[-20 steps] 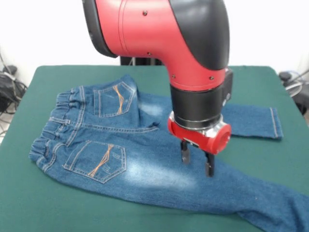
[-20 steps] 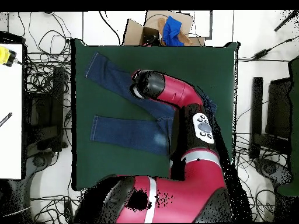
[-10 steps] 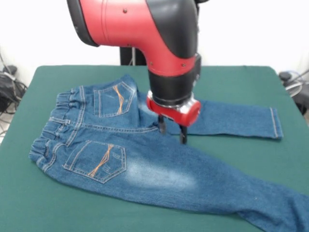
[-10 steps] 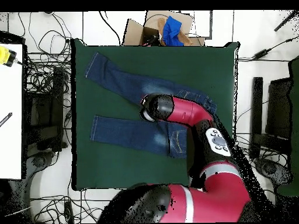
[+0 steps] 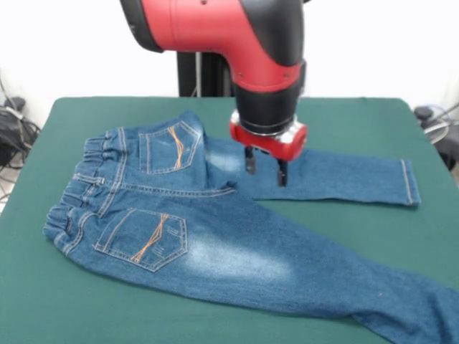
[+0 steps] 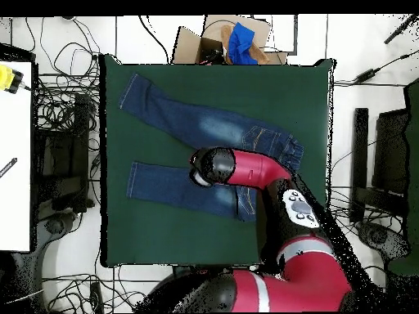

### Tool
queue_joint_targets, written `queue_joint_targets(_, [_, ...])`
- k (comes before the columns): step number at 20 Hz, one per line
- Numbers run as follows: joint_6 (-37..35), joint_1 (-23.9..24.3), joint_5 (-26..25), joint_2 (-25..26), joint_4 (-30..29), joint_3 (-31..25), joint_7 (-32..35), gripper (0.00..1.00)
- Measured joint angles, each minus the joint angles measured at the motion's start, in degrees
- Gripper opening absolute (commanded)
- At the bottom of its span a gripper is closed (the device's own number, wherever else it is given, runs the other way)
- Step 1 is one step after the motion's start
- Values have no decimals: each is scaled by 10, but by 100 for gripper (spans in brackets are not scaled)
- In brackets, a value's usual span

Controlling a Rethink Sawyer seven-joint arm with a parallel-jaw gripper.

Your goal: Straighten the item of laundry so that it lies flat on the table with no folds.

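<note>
Currently, working left to right in the front view, you will find the small pair of blue denim jeans (image 5: 215, 222) lying back side up on the large dark green felt-covered table (image 5: 43, 301). The gathered elastic waistband (image 5: 82, 190) sits at the left, bunched and slightly rumpled. Just right of it are the two back pockets with orange stitching (image 5: 154, 236), both lying smooth.

Further right the legs part. The nearer leg runs down toward the lower right corner and passes out of the picture, so you cannot check its hem from here; the overhead view shows its hem (image 6: 131, 91) close to a table corner. The farther leg (image 5: 351, 179) lies straight, its cuff flat and well inside the table edge.

The red and black arm's gripper (image 5: 264, 166) hangs above the upper part of that farther leg, near the crotch — its two dark fingers (image 5: 282, 173) stand wide apart and hold nothing. Whether the tips touch the cloth cannot be told.

Judgement: the garment is largely spread, and the step in hand looks like placing the gripper for a smoothing pass. The remaining fault is the puckered seat and waistband — the next move calls for pinching there and drawing the cloth outward without dragging the legs askew.
</note>
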State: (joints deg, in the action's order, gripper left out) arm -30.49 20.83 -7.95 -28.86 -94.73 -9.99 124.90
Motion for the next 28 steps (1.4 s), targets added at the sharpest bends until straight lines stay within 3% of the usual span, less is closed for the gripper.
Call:
queue_joint_targets(11, [0,-61,0,18,27,-3,0,100])
queue_joint_targets(14, [0,-86,0,52,61,-2,0,100])
queue_joint_targets(19, [-4,-93,-5,99,104,-3,0,100])
queue_joint_targets(28, [-31,-93,-6,100,114,-3,0,100])
